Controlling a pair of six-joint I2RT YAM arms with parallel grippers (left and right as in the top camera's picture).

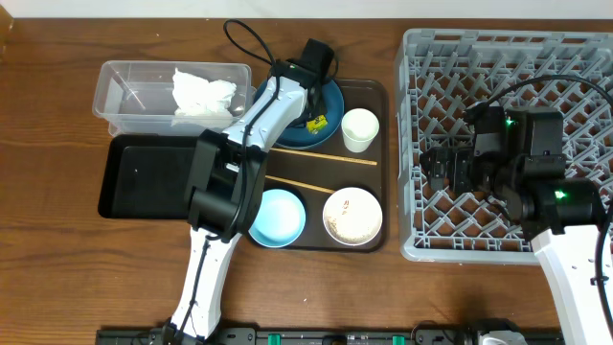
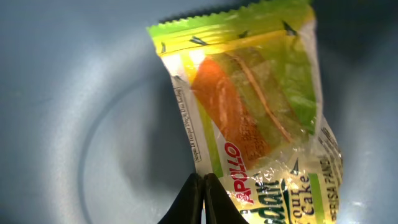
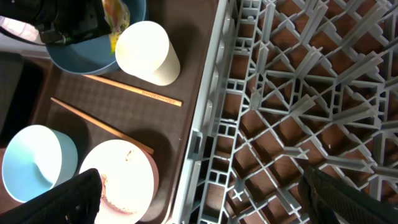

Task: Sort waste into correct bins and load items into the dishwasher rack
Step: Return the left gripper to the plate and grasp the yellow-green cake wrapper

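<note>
My left claw (image 2: 202,190) is pinched shut on the one yellow-orange printed snack wrapper (image 2: 249,112), over the single large dark-blue round plate (image 2: 68,124). My right claw (image 3: 202,186) gapes wide, empty, above the grey plastic lattice rack (image 3: 298,93). Beside the plate I count two thin wooden chopsticks (image 1: 330,158), one white cup (image 1: 360,129), two bowls (image 1: 277,217).

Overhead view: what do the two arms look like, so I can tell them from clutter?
Left arm: white links, black joint housings, a black cable looping behind its wrist. Right arm: white lower link, bulky black joints with two green lights, a second cable arcing over the rack.
</note>
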